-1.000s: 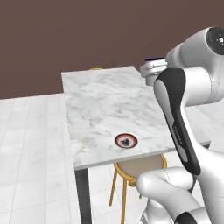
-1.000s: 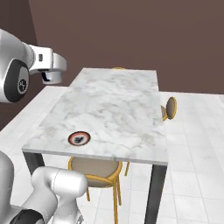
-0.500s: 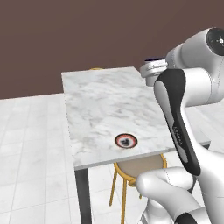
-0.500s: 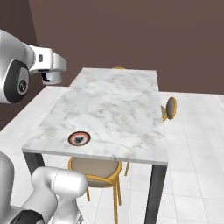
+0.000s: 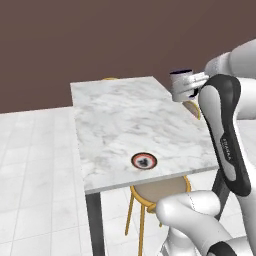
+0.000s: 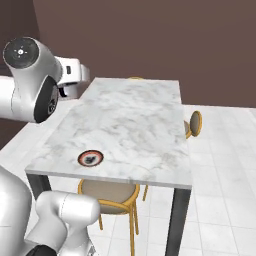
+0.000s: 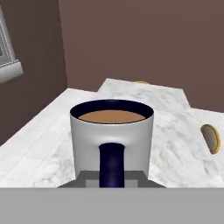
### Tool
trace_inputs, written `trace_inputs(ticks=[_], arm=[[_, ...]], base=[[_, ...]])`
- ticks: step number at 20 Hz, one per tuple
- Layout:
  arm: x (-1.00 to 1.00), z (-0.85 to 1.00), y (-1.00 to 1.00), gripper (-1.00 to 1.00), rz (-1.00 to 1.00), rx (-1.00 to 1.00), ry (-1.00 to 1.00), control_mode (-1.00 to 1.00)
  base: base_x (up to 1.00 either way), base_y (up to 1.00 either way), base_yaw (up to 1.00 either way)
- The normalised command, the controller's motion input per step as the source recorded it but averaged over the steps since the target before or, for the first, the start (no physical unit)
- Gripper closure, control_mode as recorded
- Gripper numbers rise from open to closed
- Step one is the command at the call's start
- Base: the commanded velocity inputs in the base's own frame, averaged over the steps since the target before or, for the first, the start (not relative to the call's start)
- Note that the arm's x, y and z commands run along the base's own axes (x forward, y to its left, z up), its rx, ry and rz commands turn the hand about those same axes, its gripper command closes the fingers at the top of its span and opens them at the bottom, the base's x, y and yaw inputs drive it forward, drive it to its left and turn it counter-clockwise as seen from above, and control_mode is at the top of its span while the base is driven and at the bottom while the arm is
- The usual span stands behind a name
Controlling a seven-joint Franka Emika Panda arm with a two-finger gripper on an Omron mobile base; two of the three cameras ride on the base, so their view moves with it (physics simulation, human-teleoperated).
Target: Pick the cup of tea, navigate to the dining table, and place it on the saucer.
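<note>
The cup of tea (image 7: 112, 131) is a grey mug with a dark handle facing the camera and brown liquid inside. My gripper (image 7: 112, 178) is shut on it, low at the handle side. In the left base view the cup of tea (image 5: 180, 82) hangs in the air in my gripper (image 5: 189, 89), just off the far right edge of the dining table (image 5: 120, 115). The saucer (image 5: 144, 160) lies near the table's front edge, well short of the cup. From the right base camera the saucer (image 6: 90, 158) sits at the near left of the dining table (image 6: 135, 120), and my gripper (image 6: 69, 86) is beyond the left edge.
A round tan stool (image 5: 161, 189) is tucked under the table's near end. Another stool (image 6: 195, 123) stands at the table's right side and a third (image 6: 134, 78) peeks over the far end. White tiled floor (image 5: 35, 165) surrounds the table; a brown wall is behind.
The arm has shifted a little, bringing the held cup slightly lower and nearer along the table's side. Table, saucer and stools stay where they were.
</note>
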Motion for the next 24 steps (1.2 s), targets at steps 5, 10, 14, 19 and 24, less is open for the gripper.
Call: trace_inputs(ticks=[5, 10, 14, 19, 24], arm=[[0.23, -0.43, -0.35, 1.0, 0.5, 0.0, 0.04, -1.0], [0.42, -0.69, -0.33, 1.0, 0.51, -0.07, 0.15, -1.0], [0.38, -0.77, -0.39, 1.0, 0.53, -0.11, 0.08, -1.0], [0.27, -0.87, -0.03, 1.0, 0.43, -0.01, 0.0, -1.0], [0.47, -0.48, 0.22, 1.0, 0.19, 0.06, -0.05, -1.0]], base=[[0.0, 0.0, 0.0], [0.0, 0.0, 0.0], [0.0, 0.0, 0.0], [0.0, 0.0, 0.0], [0.0, 0.0, 0.0]])
